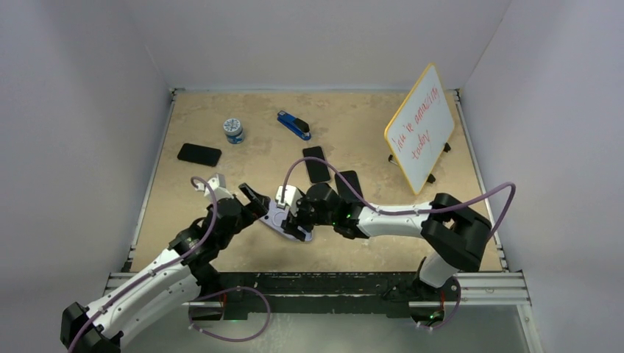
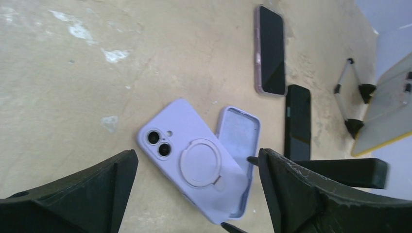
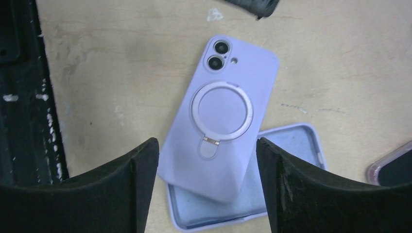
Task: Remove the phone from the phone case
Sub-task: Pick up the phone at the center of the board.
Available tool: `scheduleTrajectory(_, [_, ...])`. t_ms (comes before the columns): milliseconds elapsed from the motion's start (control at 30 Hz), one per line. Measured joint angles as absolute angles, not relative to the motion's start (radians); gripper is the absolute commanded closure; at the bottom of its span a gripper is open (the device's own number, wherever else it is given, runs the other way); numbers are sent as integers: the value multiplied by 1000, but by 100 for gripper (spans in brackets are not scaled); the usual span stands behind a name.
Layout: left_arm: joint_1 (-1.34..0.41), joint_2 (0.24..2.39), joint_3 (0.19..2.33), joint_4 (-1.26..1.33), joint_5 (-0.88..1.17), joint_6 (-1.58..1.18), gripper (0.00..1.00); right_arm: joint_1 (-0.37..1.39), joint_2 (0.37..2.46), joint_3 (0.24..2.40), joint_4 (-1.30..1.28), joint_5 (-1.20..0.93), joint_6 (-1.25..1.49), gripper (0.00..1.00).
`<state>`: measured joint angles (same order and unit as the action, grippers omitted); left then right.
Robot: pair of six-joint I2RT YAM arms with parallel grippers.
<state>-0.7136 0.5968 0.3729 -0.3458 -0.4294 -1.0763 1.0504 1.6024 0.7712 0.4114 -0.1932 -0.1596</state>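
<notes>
1. Left gripper (image 2: 197, 155): hangs low with fingers spread wide, clamped on nothing, straddling the lavender phone (image 2: 218, 191).
2. Right gripper (image 3: 208, 143): faces it from the opposite side, fingers likewise parted, holding nothing.
3. Lavender phone: lies back up, partly on the empty case, between the two grippers, near the arms' edge, with twin lenses and a round ring stand showing on its lavender back.
4. Empty case (image 3: 291, 145): matches in lavender, rests hollow side up, and sits partly under the lavender phone's lower end, touching it.
5. Two dark phones (image 2: 270, 48) (image 2: 298, 121): lie flat side by side just beyond the pair.
6. Farther out: black phone (image 1: 199, 154) at left, small jar (image 1: 234, 130) and blue stapler (image 1: 294, 125) toward the back, whiteboard (image 1: 421, 126) with red writing tilted on its stand at right.
</notes>
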Motion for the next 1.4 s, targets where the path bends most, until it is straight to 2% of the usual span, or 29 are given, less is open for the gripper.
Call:
scheduleTrajectory(400, [-714, 575, 365, -460, -534, -1070, 0, 1157, 1702, 920, 238, -39, -223, 25])
scheduleTrajectory(633, [-713, 556, 361, -485, -550, -1062, 0, 1165, 1729, 931, 168, 10, -245, 32])
scheduleTrajectory(900, [-713, 558, 360, -484, -549, -1054, 0, 1169, 1732, 931, 160, 16, -249, 49])
scheduleTrajectory(1133, [-708, 564, 360, -479, -546, -1052, 0, 1161, 1736, 929, 183, 1, -237, 79])
scheduleTrajectory(1367, [-708, 573, 360, -453, -512, -1036, 1, 1075, 1707, 866, 289, -129, -156, 100])
scheduleTrajectory(1400, [-708, 578, 360, -448, -505, -1032, 1, 1052, 1698, 850, 310, -158, -134, 100])
